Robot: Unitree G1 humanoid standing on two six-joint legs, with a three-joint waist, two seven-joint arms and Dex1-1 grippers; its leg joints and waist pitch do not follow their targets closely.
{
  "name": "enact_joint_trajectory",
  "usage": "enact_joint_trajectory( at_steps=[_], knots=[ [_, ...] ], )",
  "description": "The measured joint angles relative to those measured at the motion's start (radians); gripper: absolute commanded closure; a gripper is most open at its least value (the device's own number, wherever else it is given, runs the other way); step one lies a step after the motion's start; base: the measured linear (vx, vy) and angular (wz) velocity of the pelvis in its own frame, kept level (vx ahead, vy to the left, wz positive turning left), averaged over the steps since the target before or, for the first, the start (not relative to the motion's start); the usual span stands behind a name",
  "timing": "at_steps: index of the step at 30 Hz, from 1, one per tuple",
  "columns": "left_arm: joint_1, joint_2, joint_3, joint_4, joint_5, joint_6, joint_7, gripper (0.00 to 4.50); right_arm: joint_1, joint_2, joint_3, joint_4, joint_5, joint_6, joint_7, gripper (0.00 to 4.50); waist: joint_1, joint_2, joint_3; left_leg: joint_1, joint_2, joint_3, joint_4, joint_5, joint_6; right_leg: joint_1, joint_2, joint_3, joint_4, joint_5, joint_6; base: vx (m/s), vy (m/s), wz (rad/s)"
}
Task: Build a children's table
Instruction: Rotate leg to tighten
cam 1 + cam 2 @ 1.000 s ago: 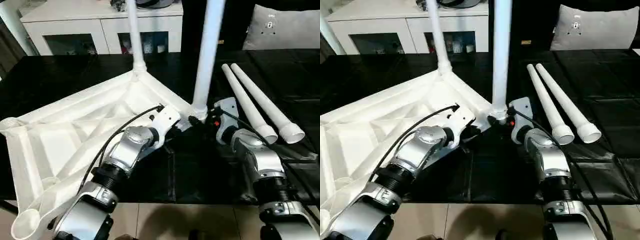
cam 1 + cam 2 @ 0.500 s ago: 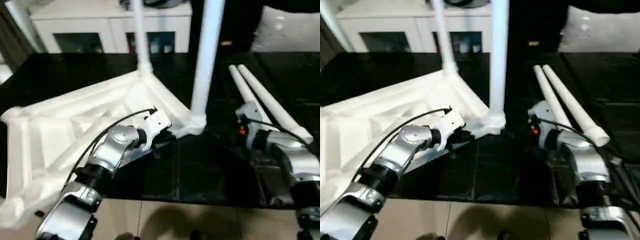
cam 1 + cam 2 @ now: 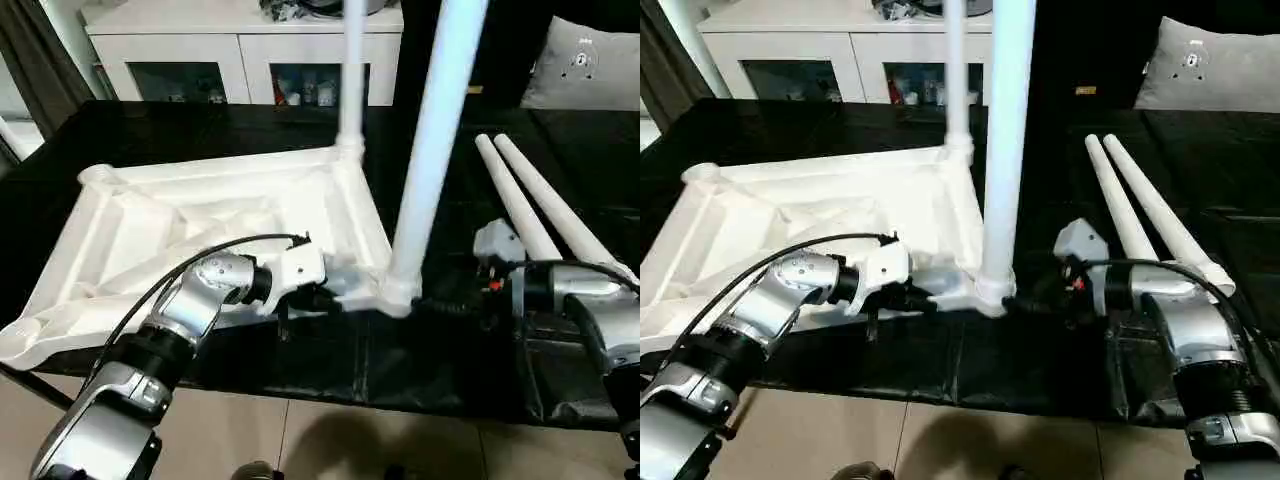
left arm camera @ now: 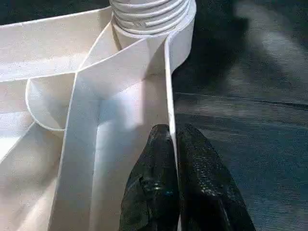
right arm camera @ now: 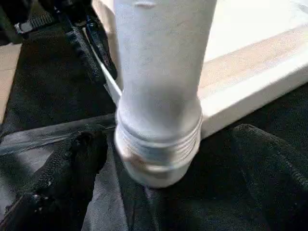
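The white plastic children's table top point(image 3: 200, 230), rectangular with rounded corners, lies upside down on the black-covered work surface point(image 3: 440, 360), ribs facing up, with two long white tubular legs already standing in its corner sockets: the near one point(image 3: 430, 170) rises right in front of the robot, the far one point(image 3: 350, 80) behind it. Two more loose white tube legs point(image 3: 1140, 205) lie side by side on the black sheet, well off to the right. The left gripper point(image 4: 173, 144) has its two black fingers pinched tight on the thin upright edge wall of the top, just beside the near leg's socket. The right gripper point(image 5: 159, 159) stands wide apart, one finger either side of the near leg's ribbed base, holding nothing. My worry is that near leg: if the right fingers close off-centre or shove sideways, the tall tube could lever in its socket or tip the whole top, and the left pinch sits on a thin lip that might slip or flex. The glossy black sheet looks wrinkled and could let the top slide. I can't tell whether the near leg is fully seated; the socket joint is partly hidden by the gripper bodies. Both standing legs run out of the top of the head views, and the white cabinet with dark glass doors point(image 3: 240, 60) behind is partly cut off.
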Motion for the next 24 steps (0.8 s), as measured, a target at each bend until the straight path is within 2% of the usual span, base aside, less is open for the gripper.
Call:
enact_joint_trajectory(
  at_steps=[13, 24],
  knots=[
    [0.008, 0.013, -0.009, -0.020, -0.009, -0.010, -0.047, 4.50, -0.001, 0.028, 0.030, 0.007, 0.009, -0.011, 0.044, 0.03, 0.000, -0.001, 0.001, 0.000, 0.000, 0.000, 0.000, -0.003, -0.005, 0.000, 0.000, 0.000, 0.000, 0.000, 0.000, 0.000, 0.000, 0.00],
    [0.013, 0.014, -0.010, -0.027, -0.009, -0.010, -0.056, 4.50, -0.003, 0.044, 0.043, 0.008, 0.017, -0.011, 0.067, 1.01, 0.002, -0.001, 0.001, 0.000, 0.000, 0.000, 0.000, -0.003, -0.005, 0.000, 0.000, 0.000, 0.000, 0.000, 0.000, 0.000, 0.000, 0.00]
  ],
)
